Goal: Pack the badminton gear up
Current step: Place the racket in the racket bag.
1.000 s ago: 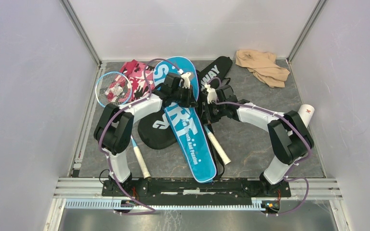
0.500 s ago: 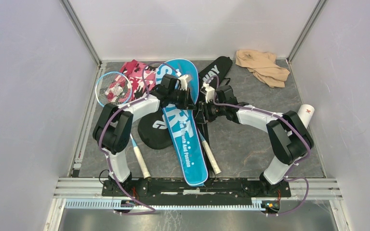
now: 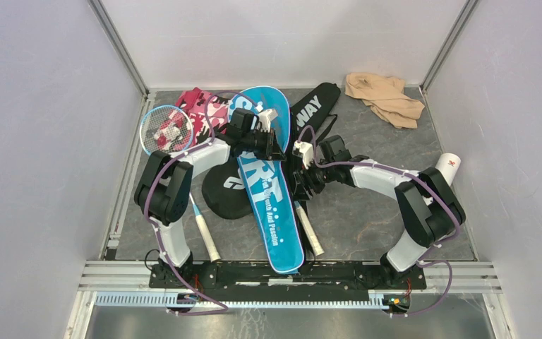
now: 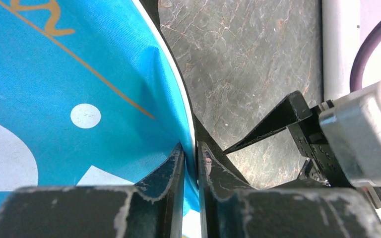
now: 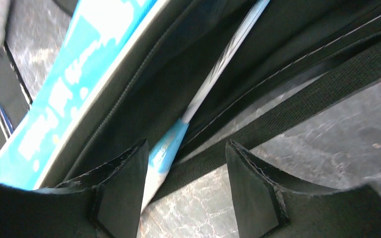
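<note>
The blue "SPORT" cover lies lengthwise down the middle of the floor. My left gripper is shut on its right edge; in the left wrist view the jaws pinch the blue fabric. My right gripper is open just right of the cover, straddling a racket shaft and a black strap without holding either. That racket's white handle sticks out beside the cover. The black "CROSSWAY" cover lies behind. A second, blue-framed racket lies at the left. A white tube lies at the right. No shuttlecock shows.
A pink camouflage cloth lies at the back left under the racket head. A beige cloth lies at the back right. A black cover part lies left of the blue cover. Walls close in on three sides.
The blue cover has been pulled to the left and straightened, its near end swinging left. My right gripper has moved nearer along the racket shaft. The left gripper has shifted slightly left.
</note>
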